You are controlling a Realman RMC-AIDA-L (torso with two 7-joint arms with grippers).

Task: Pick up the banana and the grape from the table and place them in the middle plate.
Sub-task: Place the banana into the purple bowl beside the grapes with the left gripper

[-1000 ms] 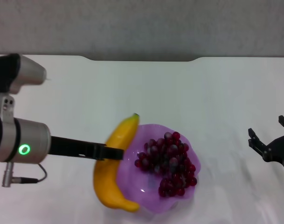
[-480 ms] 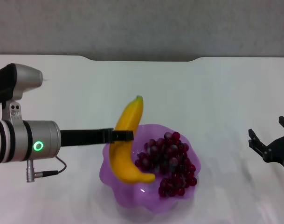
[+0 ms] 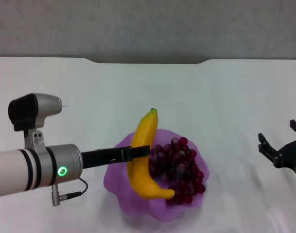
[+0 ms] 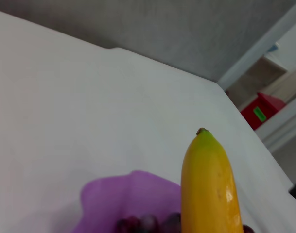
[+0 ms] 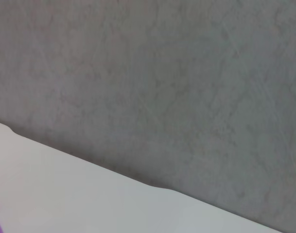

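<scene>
Your banana is clamped at its middle between the fingers of the left gripper, and it sits over the plate, crossing the rim at about 11 o'clock. Its greenish tip points toward 12 o'clock, out past the plate's far edge, while its lower end curves in toward 5 o'clock and overlaps the grapes in the head view; whether that end touches the plate itself you cannot tell. The left wrist view shows you the same banana tip above the purple rim with a few grapes beside it. The grapes fill the plate's 3 o'clock half, lying inside the rim. The plate rests on the white worktop, toward its near edge. The left arm reaches in from 9 o'clock, low across the worktop. Your right gripper is parked well apart from the plate at 3 o'clock, by the edge of the head view, with its fingers spread and nothing between them.
</scene>
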